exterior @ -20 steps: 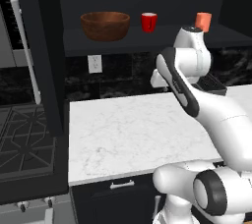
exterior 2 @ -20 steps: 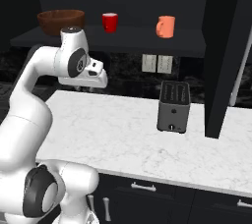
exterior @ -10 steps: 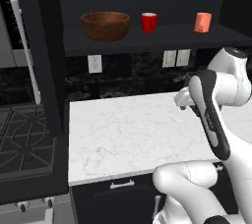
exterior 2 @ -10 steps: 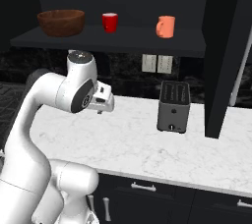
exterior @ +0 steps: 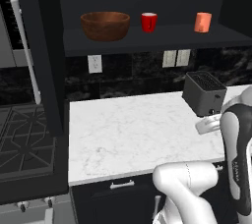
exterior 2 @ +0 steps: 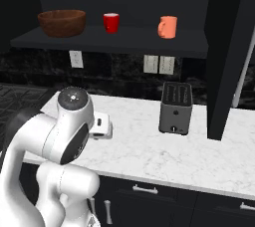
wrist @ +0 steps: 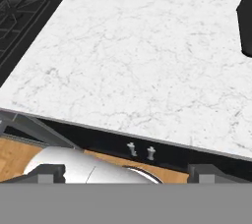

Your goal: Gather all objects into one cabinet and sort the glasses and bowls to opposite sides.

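Arm folded low over marble counter (wrist: 147,66), gripper (wrist: 125,171) fingers spread apart, empty, bowl (exterior: 105,24) shelved above, toaster (exterior 2: 175,107) nearby

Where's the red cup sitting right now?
The red cup stands on the dark cabinet shelf, between the wooden bowl to its left and the salmon-orange cup farther right, in both base views.

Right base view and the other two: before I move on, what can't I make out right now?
- Wooden bowl: its inside is hidden by its own rim in both base views.
- Shelf: its right end is covered by the open cabinet door in the right base view.
- End effector: just the spread fingertips show, at the bottom of the hand view.
- Toaster: cut off by the right edge of the hand view.
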